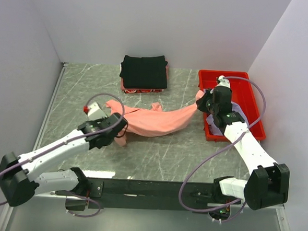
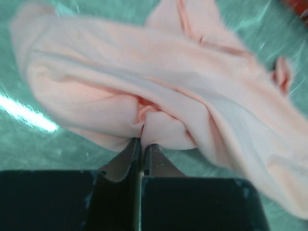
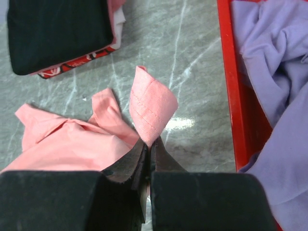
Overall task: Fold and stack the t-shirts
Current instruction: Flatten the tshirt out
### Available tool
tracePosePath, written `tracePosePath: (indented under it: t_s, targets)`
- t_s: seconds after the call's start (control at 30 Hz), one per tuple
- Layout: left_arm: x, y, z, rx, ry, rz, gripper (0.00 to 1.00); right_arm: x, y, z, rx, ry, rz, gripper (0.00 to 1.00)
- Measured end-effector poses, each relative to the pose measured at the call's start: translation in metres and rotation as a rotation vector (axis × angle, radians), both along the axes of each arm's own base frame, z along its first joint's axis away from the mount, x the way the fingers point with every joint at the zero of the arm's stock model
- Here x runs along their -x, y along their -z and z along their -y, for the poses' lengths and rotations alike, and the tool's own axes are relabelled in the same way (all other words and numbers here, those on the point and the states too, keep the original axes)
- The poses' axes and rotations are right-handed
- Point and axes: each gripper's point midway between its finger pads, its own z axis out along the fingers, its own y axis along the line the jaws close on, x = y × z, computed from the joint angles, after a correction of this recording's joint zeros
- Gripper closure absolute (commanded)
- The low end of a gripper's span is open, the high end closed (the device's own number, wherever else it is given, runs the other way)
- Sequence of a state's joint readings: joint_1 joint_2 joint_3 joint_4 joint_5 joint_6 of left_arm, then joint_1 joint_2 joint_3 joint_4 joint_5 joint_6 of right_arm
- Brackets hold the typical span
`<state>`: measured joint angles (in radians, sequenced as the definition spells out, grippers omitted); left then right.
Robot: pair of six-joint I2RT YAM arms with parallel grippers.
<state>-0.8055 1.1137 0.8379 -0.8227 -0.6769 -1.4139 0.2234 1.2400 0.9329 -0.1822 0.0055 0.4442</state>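
I had the pink shirt [image 1: 153,120] strung between my two grippers across the middle of the counter [image 1: 167,158], sagging onto the surface from left of centre up toward the right edge. My left gripper [image 2: 142,143] was closed tight on a bunched fold at the shirt's left end. My right gripper [image 3: 148,143] was pinched on a hemmed corner just outside the tray [image 3: 228,72], with the hem standing up past the fingertips.

The cloth looked thin, light and limp. It drooped wherever nothing held it, wrinkled easily, and would not keep any shape by itself. I judged the stitched hems and seams to be the best places to grip, since they are firmer and less likely to slide out. The left hold was on a gathered lump rather than an edge, so spreading the shirt flat would probably call for a regrip at a corner.

The red tray sat at the far right corner with the purple shirt [image 3: 274,72] crumpled inside, part of it spilling toward the near wall. The black shirt [image 1: 143,72] lay neatly folded at the far edge near the middle, on top of some red-printed cloth, well apart from the pink one.
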Motion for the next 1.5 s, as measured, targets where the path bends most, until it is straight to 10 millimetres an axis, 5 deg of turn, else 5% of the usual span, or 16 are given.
tracePosePath:
  t_s: [0.3,0.57,0.87,1.07,1.2,1.3,1.4,1.5]
  targets:
    - [-0.023,-0.083,-0.04,-0.03,-0.082,0.244,0.99,0.001,-0.04,-0.006,-0.03,-0.033,0.092,1.0]
    - [-0.023,-0.188,-0.059,-0.004,-0.089,0.473,0.99,0.008,-0.13,-0.008,-0.065,-0.059,0.268,1.0]
    - [0.023,-0.299,-0.084,0.174,0.035,0.77,0.99,0.098,-0.252,0.005,-0.13,-0.108,0.569,1.0]
    - [0.067,-0.358,-0.095,0.317,0.153,0.944,0.99,0.164,-0.289,0.017,-0.151,-0.124,0.676,1.0]
    - [0.071,-0.368,-0.092,0.321,0.192,0.958,0.99,0.186,-0.303,0.022,-0.156,-0.125,0.712,1.0]
    - [0.051,-0.354,-0.083,0.255,0.166,0.892,0.99,0.176,-0.288,0.021,-0.147,-0.118,0.658,1.0]
    - [0.007,-0.317,-0.068,0.118,0.08,0.747,0.97,0.143,-0.252,0.018,-0.122,-0.091,0.536,1.0]
    - [-0.052,-0.253,-0.055,-0.035,0.021,0.564,0.92,0.09,-0.187,0.01,-0.083,-0.063,0.335,0.98]
